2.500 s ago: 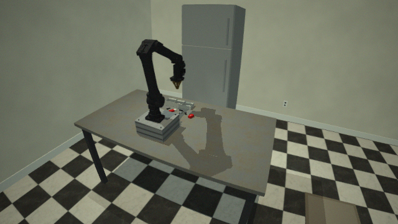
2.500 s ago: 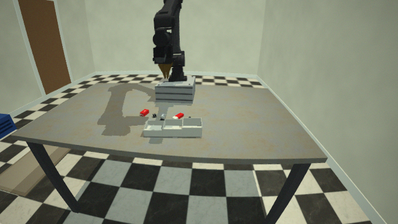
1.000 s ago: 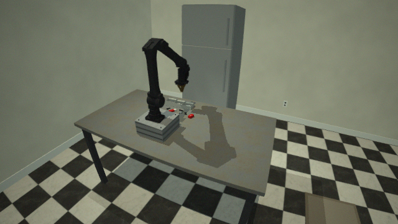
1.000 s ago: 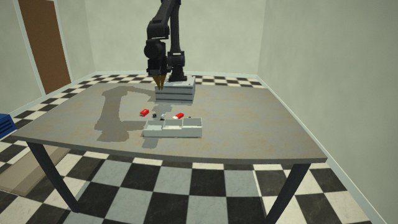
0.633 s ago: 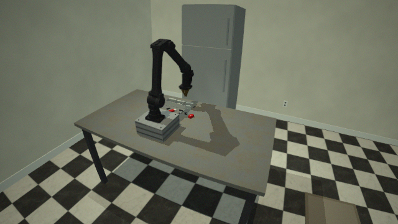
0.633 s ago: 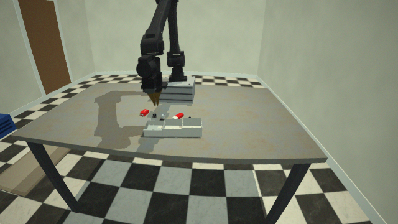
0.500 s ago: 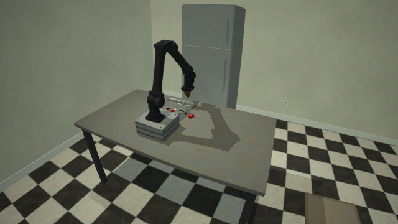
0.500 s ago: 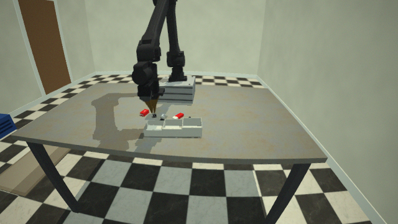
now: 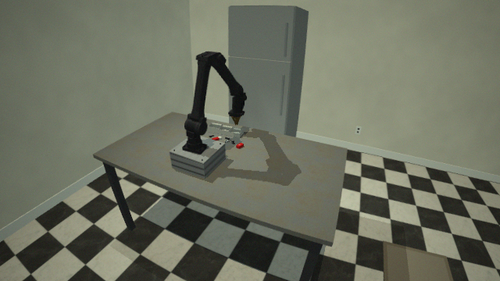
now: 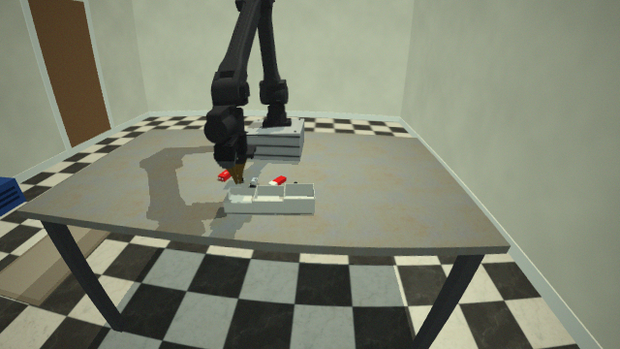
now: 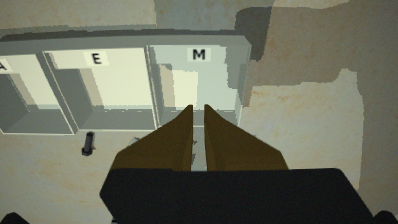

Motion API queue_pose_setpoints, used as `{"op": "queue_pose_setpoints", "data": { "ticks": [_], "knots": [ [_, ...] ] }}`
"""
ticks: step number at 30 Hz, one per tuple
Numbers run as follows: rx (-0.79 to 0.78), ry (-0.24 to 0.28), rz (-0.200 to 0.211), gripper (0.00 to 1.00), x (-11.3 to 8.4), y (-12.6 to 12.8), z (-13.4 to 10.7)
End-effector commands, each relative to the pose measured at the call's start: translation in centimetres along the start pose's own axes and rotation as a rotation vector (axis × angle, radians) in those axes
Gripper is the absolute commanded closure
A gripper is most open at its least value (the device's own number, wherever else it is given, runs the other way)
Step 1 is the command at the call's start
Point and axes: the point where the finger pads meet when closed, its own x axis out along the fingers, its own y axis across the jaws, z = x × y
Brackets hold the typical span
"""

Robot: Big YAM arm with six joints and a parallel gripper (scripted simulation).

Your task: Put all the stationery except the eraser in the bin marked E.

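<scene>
A row of three white open bins [image 10: 269, 199] stands on the table. In the wrist view the middle bin is marked E [image 11: 102, 85] and the right one M [image 11: 199, 80]; both look empty. My gripper [image 11: 198, 112] is slightly open with nothing between its fingers and hangs above the near edge of bin M. It also shows in the exterior view [image 10: 237, 175] and the top view [image 9: 236, 120]. A red block [image 10: 224, 175], a red block with a white end [image 10: 276, 181] and a small grey piece [image 10: 253, 182] lie on the table beside the bins. A small black bolt [image 11: 88, 142] lies in front of bin E.
The arm's grey base block [image 10: 277, 138] stands behind the small things. A tiny black thing [image 10: 295, 182] lies by the bins' far corner. A fridge [image 9: 266, 66] stands past the table's far edge.
</scene>
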Motion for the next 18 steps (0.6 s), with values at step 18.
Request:
{"op": "queue_pose_setpoints", "data": {
  "ticks": [18],
  "knots": [
    [-0.004,-0.041,-0.009,0.92,-2.29,-0.67,1.08]
  ]
}}
